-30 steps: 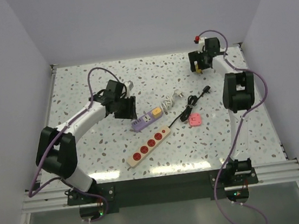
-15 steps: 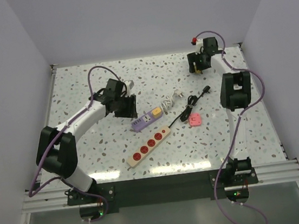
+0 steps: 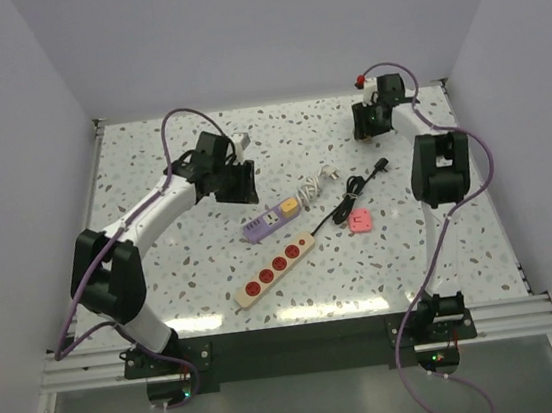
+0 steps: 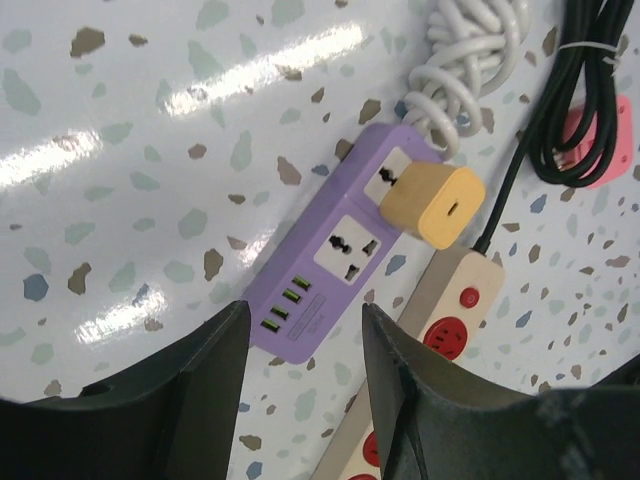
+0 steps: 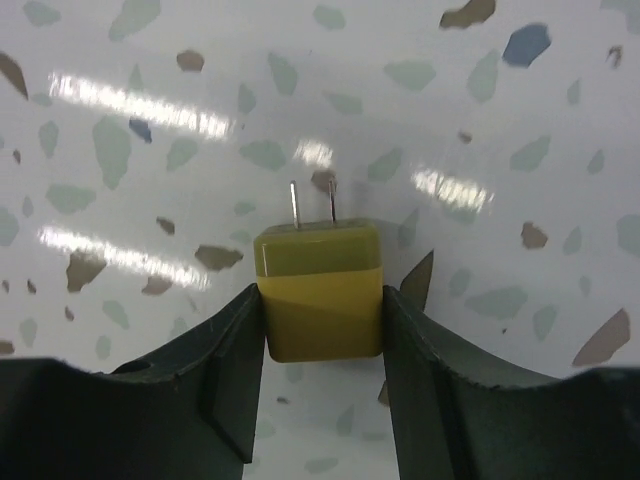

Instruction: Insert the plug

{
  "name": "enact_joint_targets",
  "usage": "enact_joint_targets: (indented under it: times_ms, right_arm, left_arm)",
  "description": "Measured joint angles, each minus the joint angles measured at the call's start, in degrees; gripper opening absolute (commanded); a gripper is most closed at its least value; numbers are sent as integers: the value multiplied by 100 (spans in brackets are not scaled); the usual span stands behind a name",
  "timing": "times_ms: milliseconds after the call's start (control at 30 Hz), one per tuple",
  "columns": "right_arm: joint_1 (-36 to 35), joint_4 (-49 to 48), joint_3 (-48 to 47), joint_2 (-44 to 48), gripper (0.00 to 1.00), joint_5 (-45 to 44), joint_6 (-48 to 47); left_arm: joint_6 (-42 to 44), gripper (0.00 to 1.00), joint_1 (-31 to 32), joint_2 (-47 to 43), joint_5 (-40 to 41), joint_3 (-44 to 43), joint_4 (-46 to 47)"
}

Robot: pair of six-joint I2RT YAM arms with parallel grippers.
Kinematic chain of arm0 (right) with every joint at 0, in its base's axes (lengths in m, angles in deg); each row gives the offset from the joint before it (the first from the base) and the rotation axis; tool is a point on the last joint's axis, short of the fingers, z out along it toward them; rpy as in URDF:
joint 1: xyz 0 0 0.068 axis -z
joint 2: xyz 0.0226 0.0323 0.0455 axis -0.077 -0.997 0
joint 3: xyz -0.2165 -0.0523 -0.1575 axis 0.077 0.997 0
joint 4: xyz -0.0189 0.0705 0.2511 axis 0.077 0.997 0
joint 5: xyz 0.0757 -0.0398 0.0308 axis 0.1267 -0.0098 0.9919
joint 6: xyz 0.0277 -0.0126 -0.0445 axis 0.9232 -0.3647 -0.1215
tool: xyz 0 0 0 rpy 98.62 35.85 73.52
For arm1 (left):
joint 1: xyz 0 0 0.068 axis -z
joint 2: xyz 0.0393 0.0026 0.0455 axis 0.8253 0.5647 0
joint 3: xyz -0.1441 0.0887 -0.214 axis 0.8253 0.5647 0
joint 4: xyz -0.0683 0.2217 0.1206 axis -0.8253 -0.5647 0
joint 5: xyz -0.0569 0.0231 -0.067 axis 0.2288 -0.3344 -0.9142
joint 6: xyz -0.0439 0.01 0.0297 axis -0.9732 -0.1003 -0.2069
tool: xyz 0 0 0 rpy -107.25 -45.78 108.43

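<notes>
Nearest, at the lower middle of the top view, a cream power strip [image 3: 275,267] with red sockets lies slantwise on the speckled table [image 3: 167,300]. Just beyond it a purple power strip [image 3: 266,222] lies on much the same slant. An orange-yellow adapter [image 4: 432,204] sits in one of its two large sockets, the other stands free, and a white coiled cord [image 3: 314,187] is bunched at its far end. To the right of both strips lies a pink block [image 3: 360,220], and a black cable [image 3: 352,190] is looped partly over it and trails down to the end of the cream strip. Further back, left of centre, the left gripper [image 3: 241,184] hangs above the table just up and left of the purple strip. Its fingers stand partly apart with nothing between them, and the wrist view shows the purple strip through the gap. Farthest, at the upper right of the top view near the table's back edge, the right gripper [image 3: 364,121] has its fingers pressed against both sides of the yellow plug [image 5: 320,295]. The plug's two metal prongs point to the top of the wrist frame. Whether the plug touches the table I cannot tell.
</notes>
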Motion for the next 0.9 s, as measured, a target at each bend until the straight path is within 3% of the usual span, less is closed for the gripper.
enact_joint_targets:
  times_ms: [333,567,700,900]
  right_arm:
    - [-400,107,2503,2693,7,448,251]
    - [-2057,-164,3945,5331,7,608,597]
    - [-2734,-149,4557,5936,7,619,981]
    - [-3040,111,4957,6336,7,479,1355]
  left_arm:
    - [-476,54,0,57,-483,-511,125]
    - [-940,55,-2,-177,-1137,-315,302]
    - [-1252,57,-2,-684,-1475,17,507]
    - [-1794,58,-9,-1178,-2210,361,1086]
